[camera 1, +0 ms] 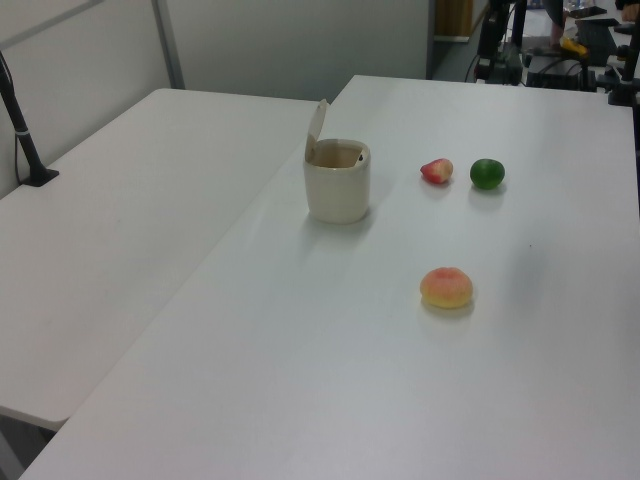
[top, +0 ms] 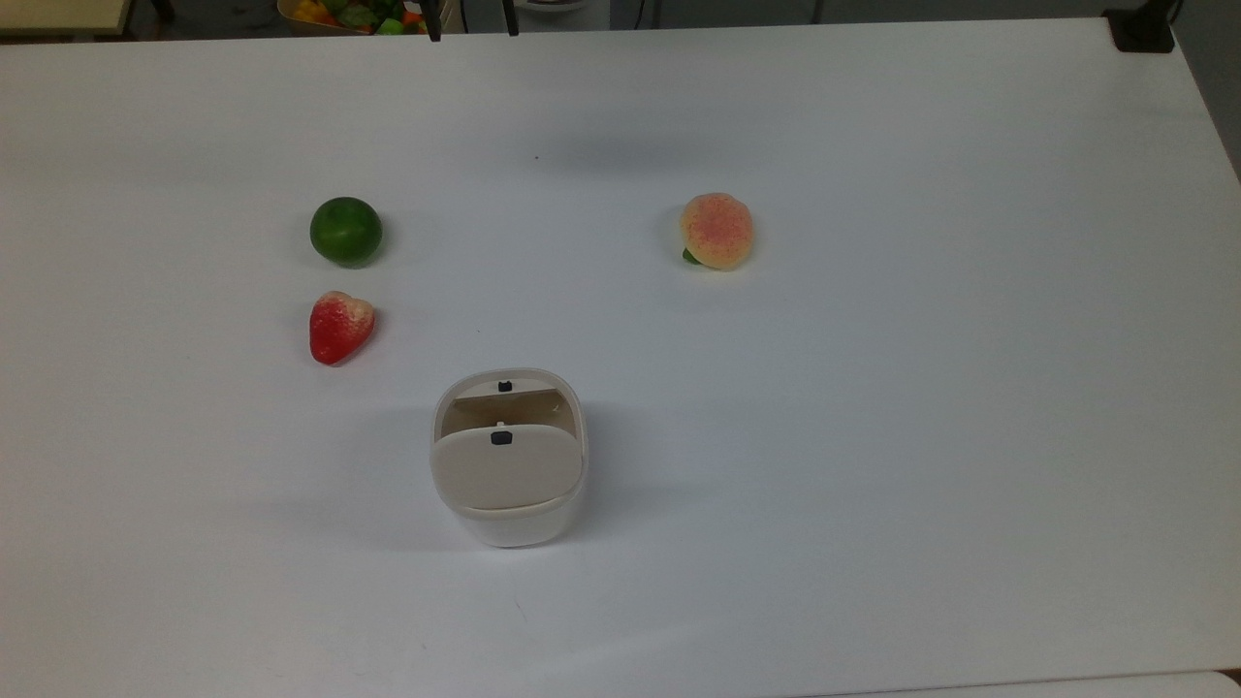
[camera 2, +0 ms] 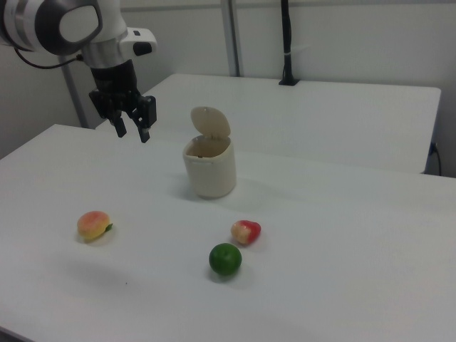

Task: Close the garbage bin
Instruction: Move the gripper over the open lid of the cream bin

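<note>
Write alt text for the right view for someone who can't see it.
A small off-white garbage bin stands on a white table with its lid raised. The robot's open gripper hangs in the air to the right view's left of it; a peach, strawberry and lime lie nearer the camera.

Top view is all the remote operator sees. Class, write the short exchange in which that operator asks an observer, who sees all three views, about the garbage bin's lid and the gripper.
Operator: How far open is the lid?
Observer: In the right view the lid stands almost upright above the rim of the garbage bin, so it is wide open.
Operator: And how does the gripper stand relative to the bin?
Observer: In the right view the gripper hangs in the air on the right view's left of the bin, at about the lid's height. Its fingers are apart and it touches nothing.
</note>
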You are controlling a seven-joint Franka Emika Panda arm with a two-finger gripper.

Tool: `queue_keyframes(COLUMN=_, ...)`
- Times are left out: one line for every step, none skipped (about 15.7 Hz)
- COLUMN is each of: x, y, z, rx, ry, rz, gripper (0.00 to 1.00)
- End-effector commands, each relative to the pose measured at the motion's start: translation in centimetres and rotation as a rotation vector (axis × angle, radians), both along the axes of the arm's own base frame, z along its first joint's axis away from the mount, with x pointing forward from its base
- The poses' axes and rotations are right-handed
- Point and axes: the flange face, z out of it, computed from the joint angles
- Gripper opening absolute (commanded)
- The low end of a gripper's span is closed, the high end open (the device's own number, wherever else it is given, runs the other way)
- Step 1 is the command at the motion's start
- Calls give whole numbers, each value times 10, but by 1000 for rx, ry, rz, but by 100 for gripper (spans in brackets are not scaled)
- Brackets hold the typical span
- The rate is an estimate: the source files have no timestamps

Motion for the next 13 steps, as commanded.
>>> queue_keyframes(x=3, y=-1, z=2, rx=6, ry=-49, rz=19, gripper=30)
queue_keyframes(x=4, y=-1, z=3, rx=16, ry=-55, rz=18, gripper=23)
queue_keyframes(x=6, y=0, z=0, rx=23, ry=-52, rz=17, gripper=16)
queue_keyframes(x=6, y=-1, z=0, rx=28, ry=-54, rz=15, gripper=15)
queue_keyframes(x=7, y=-1, z=2, rx=34, ry=-66, rz=12, gripper=11)
queue_keyframes(x=9, y=-3, z=3, rx=38, ry=-81, rz=5, gripper=8)
queue_keyframes(x=11, y=-3, z=4, rx=43, ry=-98, rz=4, gripper=6)
queue_keyframes(x=16, y=-3, z=1, rx=44, ry=-115, rz=1, gripper=5)
queue_keyframes(x=20, y=-4, z=2, rx=43, ry=-141, rz=-5, gripper=3)
queue_keyframes(x=23, y=-4, z=3, rx=43, ry=-163, rz=-7, gripper=0)
queue_keyframes(x=26, y=-4, z=5, rx=45, ry=-188, rz=-10, gripper=0)
queue_keyframes(x=30, y=-4, z=8, rx=53, ry=-220, rz=-17, gripper=0)
queue_keyframes(x=33, y=-4, z=12, rx=63, ry=-259, rz=-31, gripper=0)
